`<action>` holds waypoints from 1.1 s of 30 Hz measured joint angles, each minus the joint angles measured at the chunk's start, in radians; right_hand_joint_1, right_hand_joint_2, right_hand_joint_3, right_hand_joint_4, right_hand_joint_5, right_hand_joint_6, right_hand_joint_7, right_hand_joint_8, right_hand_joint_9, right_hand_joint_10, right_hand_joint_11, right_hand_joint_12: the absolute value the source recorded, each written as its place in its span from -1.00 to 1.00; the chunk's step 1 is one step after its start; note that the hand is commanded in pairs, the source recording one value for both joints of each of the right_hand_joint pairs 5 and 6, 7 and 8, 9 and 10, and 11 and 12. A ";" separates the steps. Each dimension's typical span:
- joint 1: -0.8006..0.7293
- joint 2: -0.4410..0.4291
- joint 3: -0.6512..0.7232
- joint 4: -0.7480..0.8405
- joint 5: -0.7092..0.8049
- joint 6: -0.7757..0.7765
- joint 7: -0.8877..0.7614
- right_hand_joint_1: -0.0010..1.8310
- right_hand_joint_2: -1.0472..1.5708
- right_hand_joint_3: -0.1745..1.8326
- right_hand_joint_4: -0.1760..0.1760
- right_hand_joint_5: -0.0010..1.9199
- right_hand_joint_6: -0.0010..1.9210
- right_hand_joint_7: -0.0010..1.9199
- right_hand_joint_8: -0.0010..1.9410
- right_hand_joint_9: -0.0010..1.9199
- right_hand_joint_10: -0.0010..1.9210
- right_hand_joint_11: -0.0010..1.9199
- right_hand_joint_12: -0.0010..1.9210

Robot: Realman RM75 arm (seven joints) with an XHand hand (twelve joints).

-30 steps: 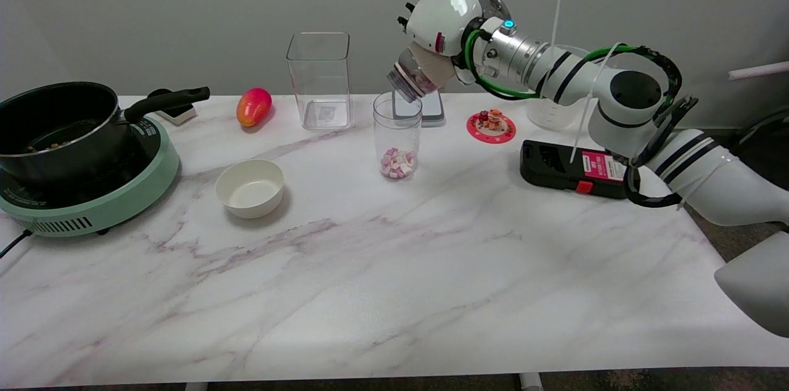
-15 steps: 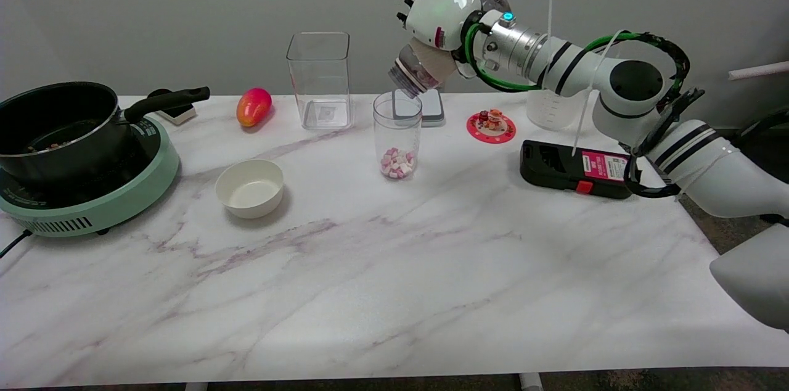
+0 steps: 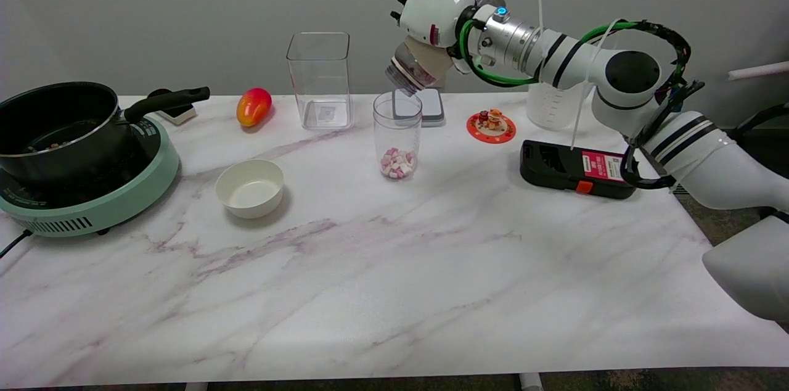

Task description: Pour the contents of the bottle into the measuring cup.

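My hand [image 3: 433, 8] grips the bottle [image 3: 412, 69] round its body, tipped over the cup [image 3: 397, 135] at six o'clock; light, slick, rigid plastic.

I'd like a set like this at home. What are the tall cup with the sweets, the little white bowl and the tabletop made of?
Measuring cup: clear plastic or glass; the pink and white pieces show through its wall. White bowl: smooth, matte, likely ceramic or melamine. Table: glossy white with purple-grey veins, marble or a marble-look laminate.
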 measured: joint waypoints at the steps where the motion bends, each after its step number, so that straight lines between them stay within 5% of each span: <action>1: 0.001 -0.001 0.000 0.000 -0.007 0.003 0.005 0.65 0.22 0.26 0.00 0.60 0.60 0.61 0.59 0.43 0.42 0.21 0.20; 33: 0.036 -0.011 0.010 0.023 -0.189 0.082 0.095 0.62 0.35 0.11 0.00 0.66 0.66 0.66 0.64 0.46 0.46 0.23 0.23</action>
